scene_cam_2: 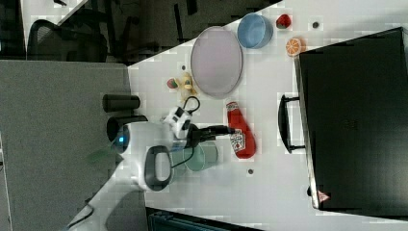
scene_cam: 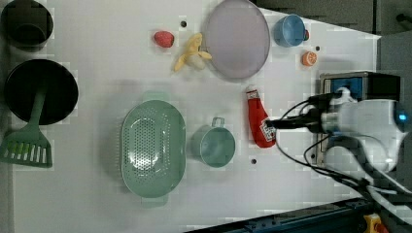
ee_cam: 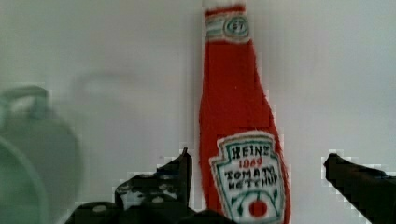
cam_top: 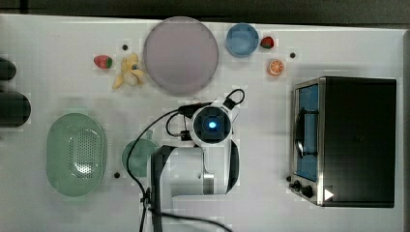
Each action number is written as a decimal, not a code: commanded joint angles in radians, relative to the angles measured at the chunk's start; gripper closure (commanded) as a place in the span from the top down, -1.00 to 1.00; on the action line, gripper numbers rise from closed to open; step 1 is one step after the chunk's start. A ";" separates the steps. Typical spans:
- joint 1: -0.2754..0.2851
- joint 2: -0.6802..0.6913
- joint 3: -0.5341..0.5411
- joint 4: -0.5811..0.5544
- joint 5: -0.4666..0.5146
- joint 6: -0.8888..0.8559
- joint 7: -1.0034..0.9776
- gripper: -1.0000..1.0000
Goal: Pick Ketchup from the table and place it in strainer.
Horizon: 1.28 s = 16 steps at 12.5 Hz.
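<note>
The Ketchup (scene_cam: pixel 257 121) is a soft red bottle with a white cap and a label. It lies flat on the white table between the purple plate and the toaster oven; I also see the Ketchup (scene_cam_2: pixel 239 131) in the right view. My gripper (ee_cam: pixel 259 170) is open just above it, one finger on each side of the labelled lower body, the Ketchup (ee_cam: pixel 238 107) stretching away between them. The fingers are apart from it. The strainer (scene_cam: pixel 153 148), pale mint green and oval, stands empty at the top view's left as strainer (cam_top: pixel 63 145). In the top view the arm hides the Ketchup.
A green mug (scene_cam: pixel 214 144) stands between strainer and Ketchup. A purple plate (cam_top: pixel 180 54), blue bowl (cam_top: pixel 241 39), two strawberries (cam_top: pixel 102 61), an orange slice (cam_top: pixel 275 67) and a banana (cam_top: pixel 128 72) lie along the far edge. A toaster oven (cam_top: pixel 345 140) fills the top view's right.
</note>
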 commanded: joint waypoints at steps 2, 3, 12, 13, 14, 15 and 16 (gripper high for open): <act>0.005 0.079 0.000 -0.009 -0.049 0.104 -0.036 1.00; 0.005 0.099 -0.003 -0.003 -0.049 0.106 -0.028 1.00; 0.005 0.154 -0.004 0.019 -0.049 0.154 -0.026 0.25; 0.004 0.138 -0.004 0.024 -0.049 0.152 -0.026 0.25; 0.004 0.109 -0.004 0.026 -0.049 0.139 -0.025 0.25; 0.003 0.069 -0.004 0.027 -0.049 0.100 -0.021 0.25; 0.003 0.021 0.000 0.030 -0.046 0.043 -0.013 0.25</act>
